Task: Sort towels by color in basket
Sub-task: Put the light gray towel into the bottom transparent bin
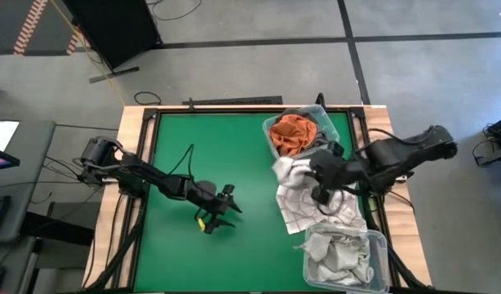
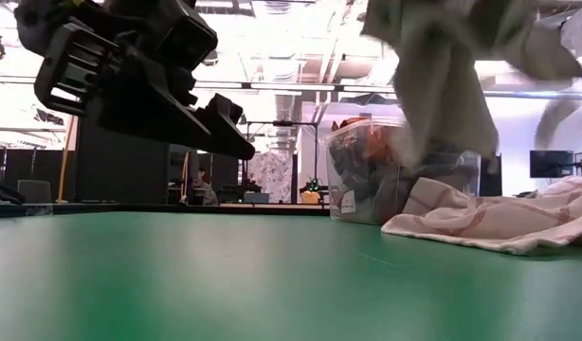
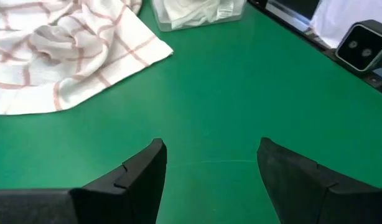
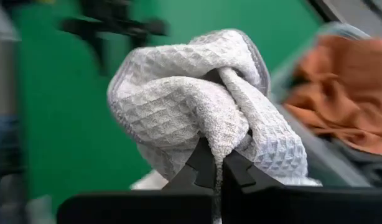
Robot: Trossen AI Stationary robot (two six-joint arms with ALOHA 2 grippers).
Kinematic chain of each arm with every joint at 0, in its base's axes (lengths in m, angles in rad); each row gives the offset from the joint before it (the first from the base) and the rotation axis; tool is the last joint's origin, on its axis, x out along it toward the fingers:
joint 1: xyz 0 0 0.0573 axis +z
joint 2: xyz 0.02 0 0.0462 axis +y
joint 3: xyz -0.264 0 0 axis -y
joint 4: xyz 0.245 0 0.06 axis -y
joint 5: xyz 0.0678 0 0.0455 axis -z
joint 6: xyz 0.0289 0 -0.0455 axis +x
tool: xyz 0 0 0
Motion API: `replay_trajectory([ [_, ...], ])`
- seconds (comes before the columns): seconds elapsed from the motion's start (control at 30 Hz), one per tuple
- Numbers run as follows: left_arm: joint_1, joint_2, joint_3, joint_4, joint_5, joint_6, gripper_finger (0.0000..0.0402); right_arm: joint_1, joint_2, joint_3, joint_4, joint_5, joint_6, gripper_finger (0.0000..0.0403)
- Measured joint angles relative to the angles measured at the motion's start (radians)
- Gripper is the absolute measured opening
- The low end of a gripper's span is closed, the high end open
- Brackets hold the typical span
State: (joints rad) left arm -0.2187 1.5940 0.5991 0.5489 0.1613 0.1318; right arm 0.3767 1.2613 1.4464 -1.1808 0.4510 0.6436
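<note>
My right gripper point(image 4: 219, 163) is shut on a pale grey waffle-weave towel point(image 4: 197, 99), raised above the table's right side point(image 1: 322, 194); in the low view that towel point(image 2: 443, 85) hangs from the top of the picture. Beneath it a white towel with thin reddish grid lines point(image 1: 293, 196) lies spread on the green table, also seen as the grid towel point(image 3: 66, 50). A rust orange towel point(image 1: 290, 133) sits in the far clear basket point(image 1: 316, 110). My left gripper point(image 3: 209, 163) stands open over bare table point(image 1: 218, 211), left of the grid towel, with nothing between its fingers. My right gripper pinches a bunched fold of the waffle towel point(image 4: 223, 134) between its two fingers, several layers gathered together. The fingers slant downward from the table's right side. The towel is lifted and hangs slack below the fingers point(image 2: 447, 133), in front of the far basket.
A second clear basket point(image 1: 379, 245) at the near right holds pale grey and white towels, also seen as the near basket point(image 3: 197, 15). The far basket also holds dark grey cloth point(image 1: 324, 135). The table's left and middle are bare green surface point(image 1: 193, 163).
</note>
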Motion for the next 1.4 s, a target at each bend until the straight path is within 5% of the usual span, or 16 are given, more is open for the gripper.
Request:
replay_trajectory([
  [0.33,-0.029,0.000,0.000,0.004,-0.063,-0.030,0.0240,0.336,0.001,0.188,-0.002,0.000,0.228,0.0019],
  [0.77,-0.022,0.000,0.000,0.004,-0.136,-0.040,0.0240,0.664,0.032,0.210,-0.187,0.003,0.849,0.0019],
  [1.23,-0.008,0.001,0.000,0.019,-0.145,-0.089,0.0240,0.730,0.305,0.210,-0.213,-0.040,0.957,0.0019],
  [1.4,-0.008,0.001,0.000,0.044,-0.145,-0.092,0.0240,0.688,0.432,0.209,-0.246,-0.143,0.954,0.0019],
])
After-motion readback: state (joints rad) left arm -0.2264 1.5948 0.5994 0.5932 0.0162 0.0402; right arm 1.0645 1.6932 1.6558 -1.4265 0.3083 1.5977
